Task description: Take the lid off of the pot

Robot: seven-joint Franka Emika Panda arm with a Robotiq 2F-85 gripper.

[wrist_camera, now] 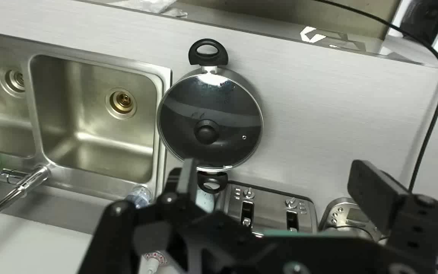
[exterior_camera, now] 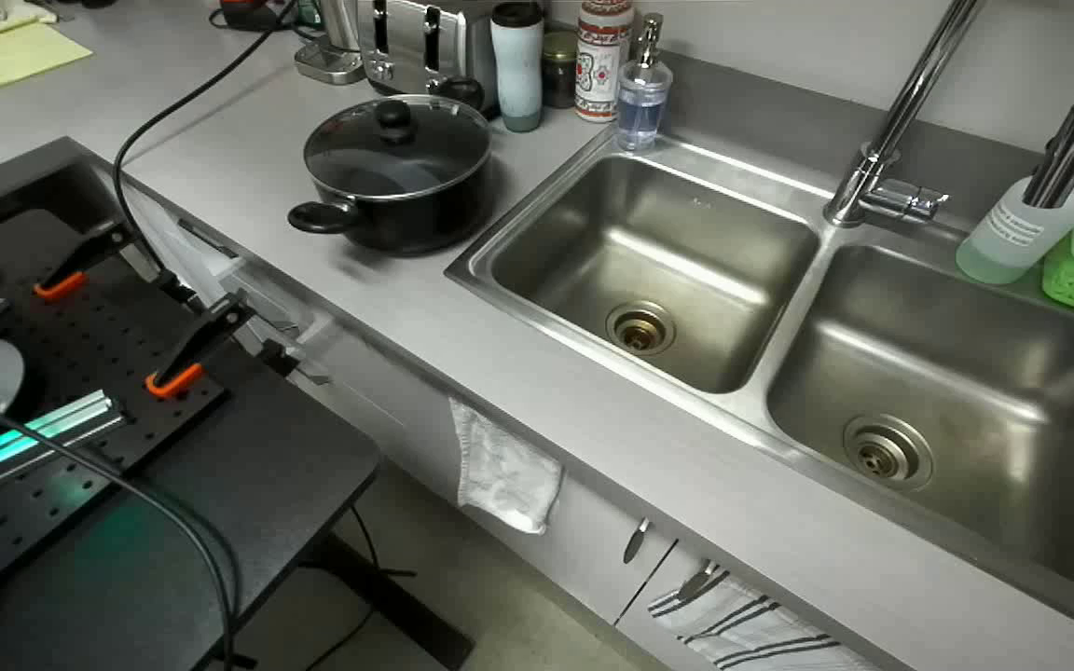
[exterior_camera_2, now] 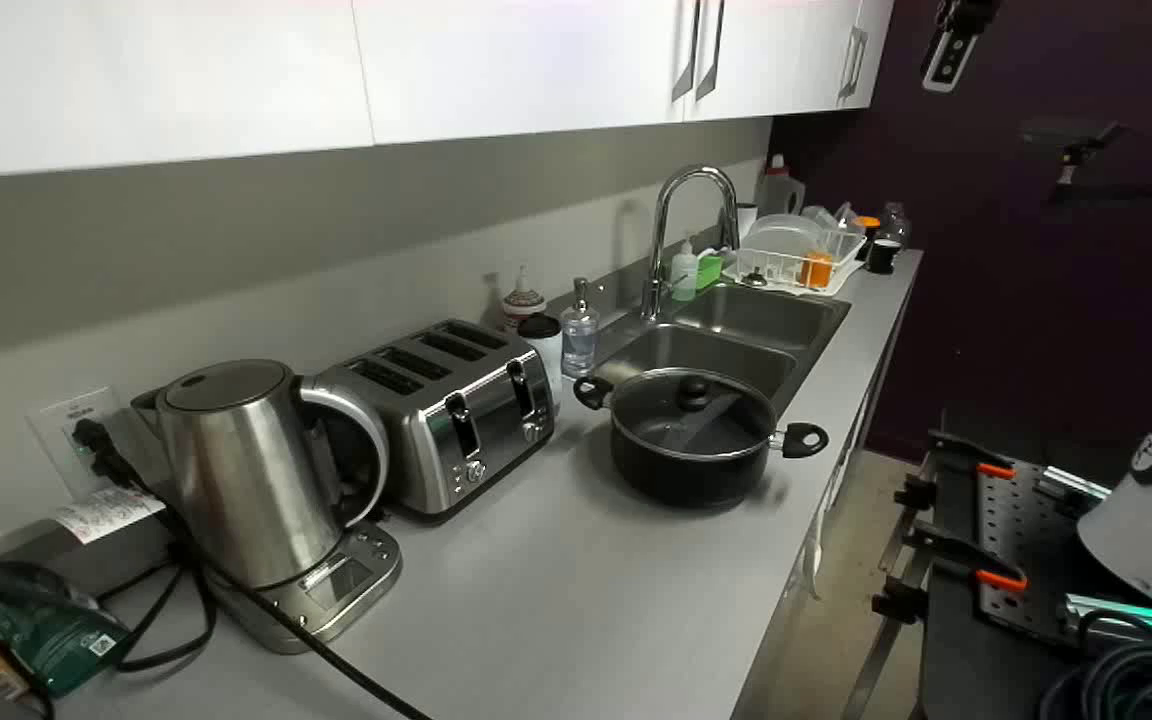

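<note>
The black pot point(exterior_camera: 416, 228) stands on the counter between the toaster and the sink, also in an exterior view point(exterior_camera_2: 691, 482) and the wrist view point(wrist_camera: 208, 61). The round glass lid point(exterior_camera: 448, 140) with a metal rim lies flat on the pot, also in an exterior view point(exterior_camera_2: 651, 412) and the wrist view point(wrist_camera: 222, 101). Its black centre knob point(wrist_camera: 206, 133) points up. My gripper point(wrist_camera: 274, 169) is wide open with nothing between its fingers. It is high above the counter; a fingertip point(exterior_camera_2: 949, 60) shows at the top of an exterior view. In the wrist view the left finger overlaps the pot's rim.
A steel toaster point(exterior_camera_2: 476, 440) and a kettle point(exterior_camera_2: 241, 480) stand beside the pot. A soap dispenser point(exterior_camera: 641, 107) and a tumbler point(exterior_camera: 518, 75) stand behind it. The double sink point(exterior_camera: 630, 270) has a tall faucet point(exterior_camera_2: 658, 240). Cabinets point(exterior_camera_2: 536, 70) hang above. A cable point(exterior_camera: 192, 93) crosses the counter.
</note>
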